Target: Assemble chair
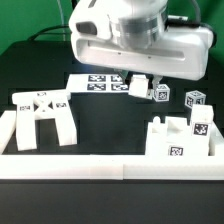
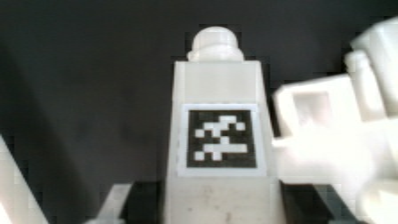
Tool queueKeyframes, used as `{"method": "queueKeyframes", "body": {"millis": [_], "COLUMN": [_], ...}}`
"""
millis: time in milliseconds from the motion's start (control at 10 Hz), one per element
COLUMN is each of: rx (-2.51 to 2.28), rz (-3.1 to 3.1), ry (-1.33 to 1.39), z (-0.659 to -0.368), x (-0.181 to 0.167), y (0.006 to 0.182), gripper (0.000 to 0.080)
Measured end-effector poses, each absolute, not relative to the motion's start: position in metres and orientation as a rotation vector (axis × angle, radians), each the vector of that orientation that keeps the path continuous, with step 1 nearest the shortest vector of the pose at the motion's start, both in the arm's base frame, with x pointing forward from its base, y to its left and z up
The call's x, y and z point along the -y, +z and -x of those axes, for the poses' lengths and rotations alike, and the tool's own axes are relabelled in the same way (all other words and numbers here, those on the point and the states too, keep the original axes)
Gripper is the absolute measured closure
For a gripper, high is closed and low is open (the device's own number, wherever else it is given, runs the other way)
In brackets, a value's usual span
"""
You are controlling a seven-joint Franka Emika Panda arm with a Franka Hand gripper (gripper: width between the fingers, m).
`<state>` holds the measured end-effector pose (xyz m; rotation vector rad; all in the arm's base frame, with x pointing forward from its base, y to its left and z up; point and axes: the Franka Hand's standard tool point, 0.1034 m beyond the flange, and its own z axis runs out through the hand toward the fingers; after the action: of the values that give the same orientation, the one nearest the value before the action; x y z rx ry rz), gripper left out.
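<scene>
Fingers (image 2: 135,204), blurred and mostly cut off, clamp a matte white square post (image 2: 221,120) with a round peg; in the exterior view, leg frame (image 1: 40,115) sits at eight o'clock, slabs (image 1: 185,135) at four.

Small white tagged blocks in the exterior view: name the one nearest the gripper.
The white pegged post, standing right between the fingers of the gripper. The two white tagged cubes stand apart from it, farther toward the exterior view's right.

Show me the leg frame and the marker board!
Leg frame (image 1: 42,107): exterior view, on its tagged top bar.
Marker board (image 1: 95,82): exterior view, on its tagged flat surface.
</scene>
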<state>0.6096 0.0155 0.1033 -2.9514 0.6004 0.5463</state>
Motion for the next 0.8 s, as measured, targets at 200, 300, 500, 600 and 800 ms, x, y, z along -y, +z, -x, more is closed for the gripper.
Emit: {"method": "queueKeyframes", "body": {"millis": [200, 300, 500, 600, 800], "rx": [-0.602, -0.6, -0.576, -0.569, -0.568], "rz": [2.983, 2.991, 3.007, 3.011, 3.005], "ry": [0.314, 0.244, 0.061, -0.086, -0.196], "z": [-0.614, -0.615, -0.628, -0.636, -0.639], "x": [-0.022, -0.024, -0.031, -0.036, -0.042], "y": [0.104, 0.102, 0.11, 0.115, 0.114], "gripper": [0.0508, 0.0508, 0.0508, 0.0508, 0.0508]}}
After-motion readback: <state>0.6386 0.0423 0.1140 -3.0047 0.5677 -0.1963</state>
